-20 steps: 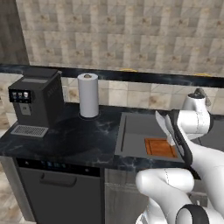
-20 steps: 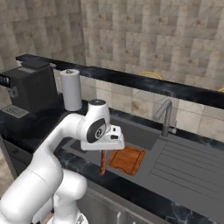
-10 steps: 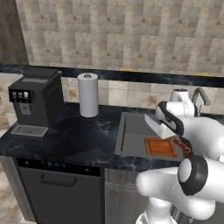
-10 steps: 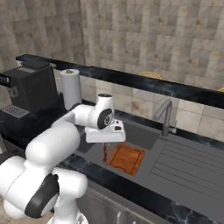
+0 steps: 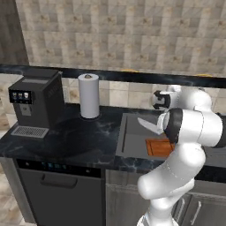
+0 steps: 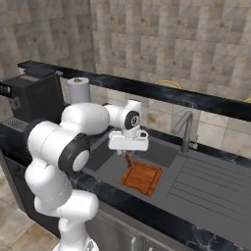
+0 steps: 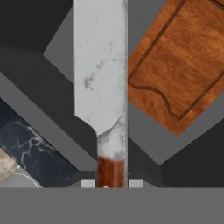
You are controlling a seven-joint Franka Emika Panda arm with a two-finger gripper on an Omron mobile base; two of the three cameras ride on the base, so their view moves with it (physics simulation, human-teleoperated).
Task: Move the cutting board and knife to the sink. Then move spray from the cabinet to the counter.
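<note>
My gripper (image 6: 126, 153) is shut on the knife's wooden handle (image 7: 110, 173) and hangs over the sink (image 6: 196, 182), just above its left basin. The silver blade (image 7: 100, 65) points away from the hand and shows as a pale tip (image 5: 150, 126) beside my forearm. The cutting board (image 6: 142, 177) lies flat on the floor of the basin, right next to the blade (image 7: 179, 65), and its near end shows past my arm (image 5: 160, 148). Black counter (image 5: 88, 137) runs to the left of the sink. The spray is out of view.
A slim metal faucet (image 6: 185, 130) stands behind the basin. A white paper towel roll (image 5: 89, 96) and a black coffee machine (image 5: 35, 103) stand on the counter to the left. A raised black ledge (image 6: 196, 98) runs along the tiled wall.
The arm's elbow has swung round and the hand has shifted a little over the basin. The knife has stayed in the grip. The cutting board has not moved.
</note>
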